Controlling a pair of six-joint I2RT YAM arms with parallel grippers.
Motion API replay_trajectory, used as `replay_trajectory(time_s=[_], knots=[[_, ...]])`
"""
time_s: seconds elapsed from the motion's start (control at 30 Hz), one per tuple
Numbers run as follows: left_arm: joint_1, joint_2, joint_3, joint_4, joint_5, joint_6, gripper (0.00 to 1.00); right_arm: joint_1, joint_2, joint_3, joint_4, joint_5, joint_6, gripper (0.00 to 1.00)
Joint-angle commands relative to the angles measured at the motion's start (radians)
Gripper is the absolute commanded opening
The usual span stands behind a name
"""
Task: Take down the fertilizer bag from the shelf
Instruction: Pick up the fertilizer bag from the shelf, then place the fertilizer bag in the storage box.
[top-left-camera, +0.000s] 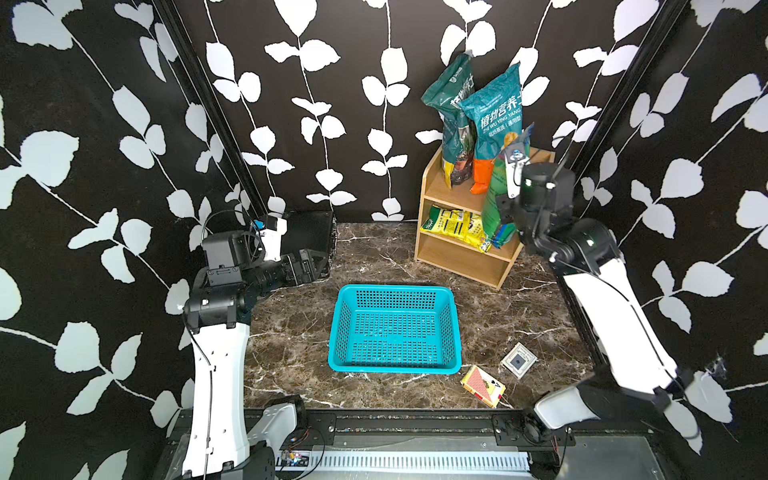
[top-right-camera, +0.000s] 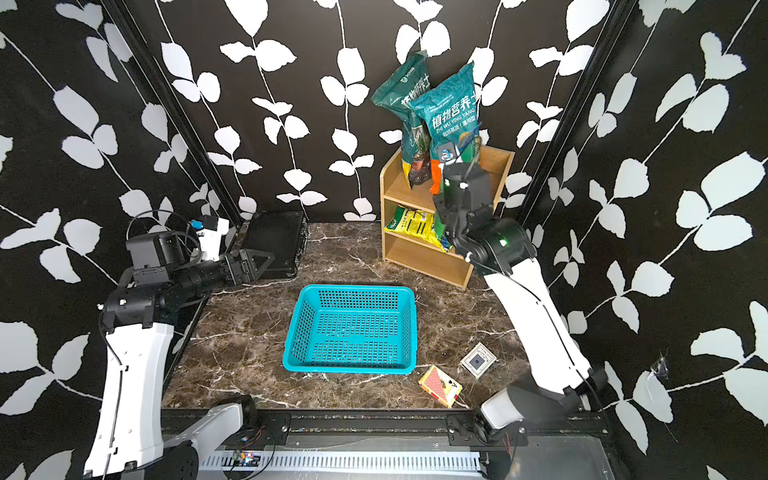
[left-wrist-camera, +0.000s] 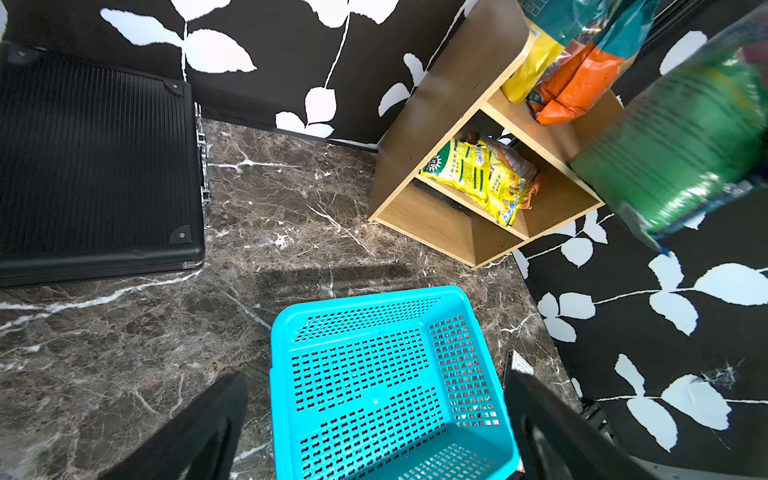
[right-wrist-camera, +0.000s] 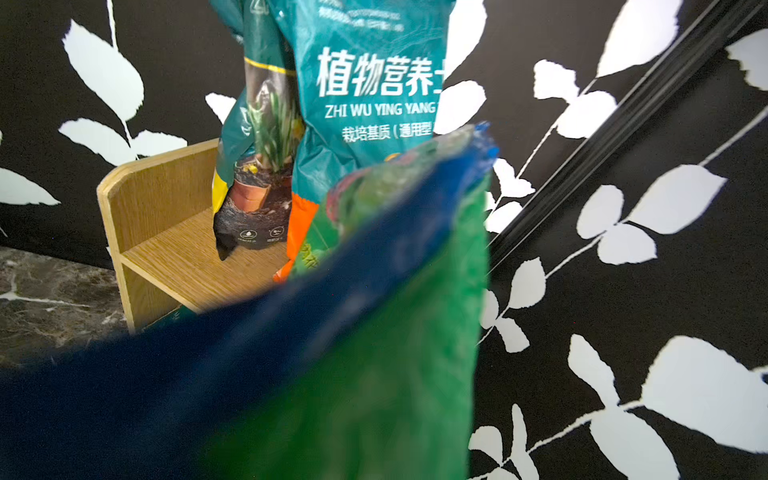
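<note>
The light-brown wooden shelf (top-left-camera: 461, 259) stands at the back right of the marble table. A green fertilizer bag (top-left-camera: 494, 199) with blue edges hangs tilted at the shelf's right front. My right gripper (top-left-camera: 506, 212) is shut on it. In the right wrist view the bag (right-wrist-camera: 374, 353) fills the foreground and hides the jaws. From the left wrist view the bag (left-wrist-camera: 681, 141) shows up in the air beside the shelf (left-wrist-camera: 440, 95). My left gripper (left-wrist-camera: 374, 436) is open and holds nothing, well above the table at the left (top-left-camera: 311, 266).
Two tall teal bags (top-left-camera: 496, 112) lean on the shelf's top tier. A yellow bag (top-left-camera: 453, 224) lies on the middle tier. A blue basket (top-left-camera: 395, 368) sits mid-table, a black case (top-left-camera: 311, 232) at the back left. A card box (top-left-camera: 482, 386) and a small square box (top-left-camera: 518, 360) lie front right.
</note>
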Motion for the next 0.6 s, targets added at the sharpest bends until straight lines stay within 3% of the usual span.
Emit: replay_trajectory(time_s=[0.0, 0.17, 0.37, 0.57], knots=[[0.001, -0.034, 0.013, 0.008, 0.001, 0.018, 0.99, 0.075, -0.178, -0.145, 0.256, 0.093, 0.022, 0.00], [0.002, 0.002, -0.028, 0.059, 0.165, -0.001, 0.99, 0.332, -0.307, -0.315, 0.360, 0.214, 0.021, 0.00], [0.055, -0.044, -0.077, 0.066, 0.132, -0.004, 0.99, 0.535, -0.267, -0.499, 0.548, 0.330, -0.039, 0.00], [0.066, -0.069, -0.080, 0.059, 0.088, -0.003, 0.99, 0.596, -0.211, -0.610, 0.670, 0.216, 0.143, 0.00]])
